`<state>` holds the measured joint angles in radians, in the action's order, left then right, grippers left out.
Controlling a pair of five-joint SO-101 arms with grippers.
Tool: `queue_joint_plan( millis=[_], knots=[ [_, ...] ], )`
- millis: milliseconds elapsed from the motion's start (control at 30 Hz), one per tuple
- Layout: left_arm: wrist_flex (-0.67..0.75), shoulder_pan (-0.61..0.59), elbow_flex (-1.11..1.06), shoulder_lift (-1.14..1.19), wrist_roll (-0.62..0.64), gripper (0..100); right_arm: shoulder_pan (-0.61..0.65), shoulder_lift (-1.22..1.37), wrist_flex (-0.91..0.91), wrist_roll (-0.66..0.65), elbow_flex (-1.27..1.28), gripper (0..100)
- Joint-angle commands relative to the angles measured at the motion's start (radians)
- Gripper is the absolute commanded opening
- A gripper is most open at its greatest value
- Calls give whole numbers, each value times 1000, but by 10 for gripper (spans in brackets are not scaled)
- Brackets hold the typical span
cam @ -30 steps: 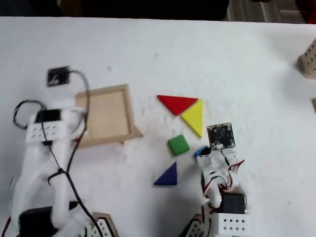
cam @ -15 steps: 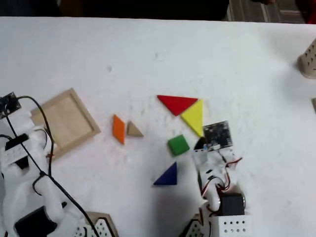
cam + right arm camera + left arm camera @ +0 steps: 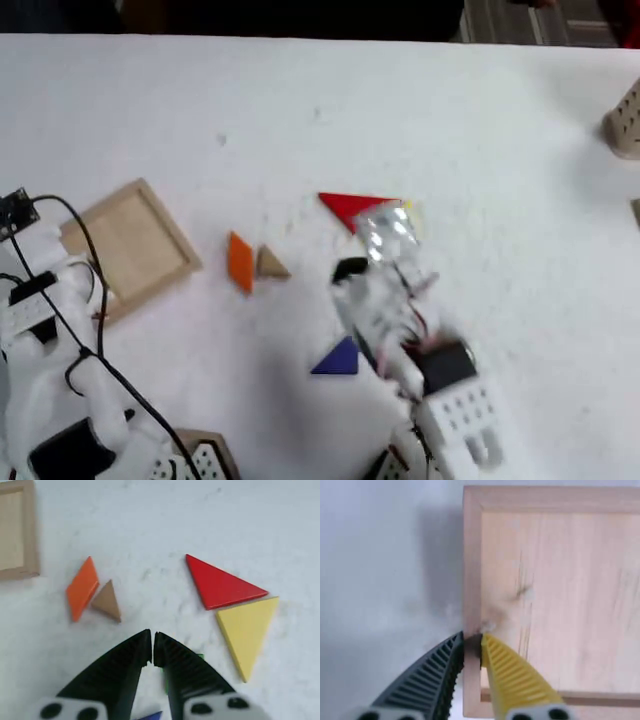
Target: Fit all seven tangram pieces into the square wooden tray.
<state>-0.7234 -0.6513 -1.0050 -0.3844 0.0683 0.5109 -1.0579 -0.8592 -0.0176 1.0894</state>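
Pinching the rim of the square wooden tray [image 3: 471, 555], the left gripper [image 3: 471, 641] is clamped on it. The right gripper [image 3: 152, 642] is closed on nothing. Ahead of it lie an orange parallelogram [image 3: 82, 587], a tan triangle [image 3: 106, 601], a red triangle [image 3: 220, 585] and a yellow triangle [image 3: 247, 630] (the yellow one mostly under that arm in the high view).

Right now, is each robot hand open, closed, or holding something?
Left hand: closed on the rim of the wooden tray.
Right hand: closed, holding nothing.

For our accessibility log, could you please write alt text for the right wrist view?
The shut right gripper hangs above the table; beyond lie a red triangle, a yellow triangle, an orange parallelogram beside a tan triangle, and a wooden tray corner.
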Motion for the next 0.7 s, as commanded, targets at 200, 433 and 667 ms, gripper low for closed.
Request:
queue_joint_plan(
  millis=[200, 433, 667],
  knots=[
    [-32, 104, 3, -47, -226, 27, 257, 823, 277, 227, -473, 18],
    [-55, 133, 5, -47, -298, 27, 360, 1181, 487, 226, -666, 18],
    [-54, 136, 5, -47, -301, 28, 334, 1394, 499, 224, -793, 17]
  ],
)
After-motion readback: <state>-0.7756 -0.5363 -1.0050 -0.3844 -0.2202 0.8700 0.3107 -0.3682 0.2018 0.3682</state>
